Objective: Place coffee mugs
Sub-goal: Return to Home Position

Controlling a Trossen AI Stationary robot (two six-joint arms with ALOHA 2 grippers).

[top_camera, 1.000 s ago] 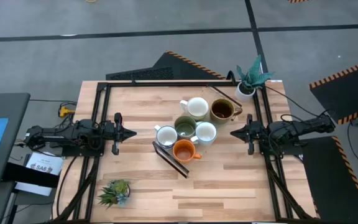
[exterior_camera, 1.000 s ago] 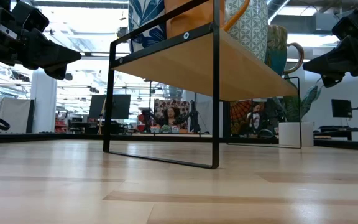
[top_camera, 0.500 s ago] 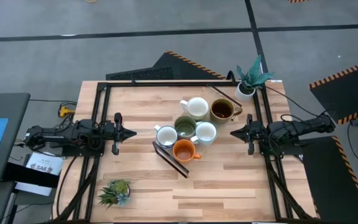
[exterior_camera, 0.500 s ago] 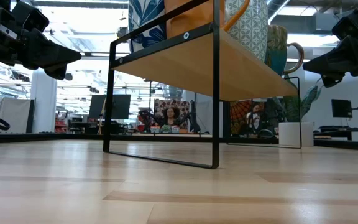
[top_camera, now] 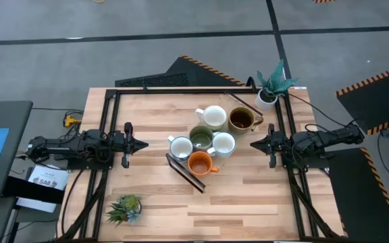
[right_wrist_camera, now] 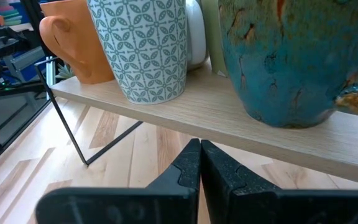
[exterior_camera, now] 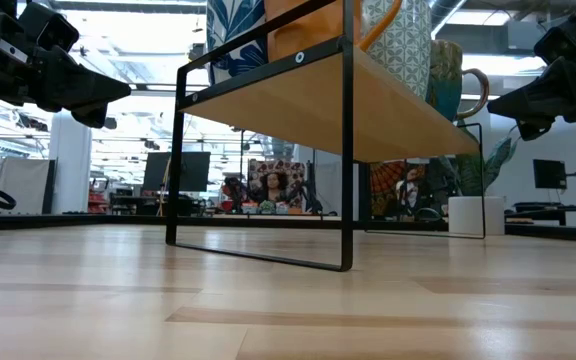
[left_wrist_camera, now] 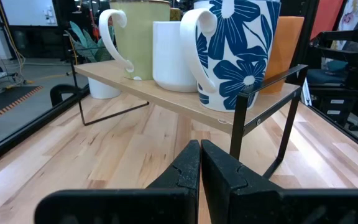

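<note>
Six coffee mugs stand upright on their bases on a raised wooden shelf with a black metal frame at the table's middle: two white, one dark brown, one olive green, one pale, one orange. My left gripper is shut and empty, left of the shelf, pointing at it; its wrist view shows its fingertips before a blue-flowered mug. My right gripper is shut and empty, right of the shelf, before a patterned mug.
A white pot with tall teal leaves stands at the far right corner. A small spiky green potted plant stands near the front left. Black rails run along the table's edges. Bare wood lies in front of the shelf.
</note>
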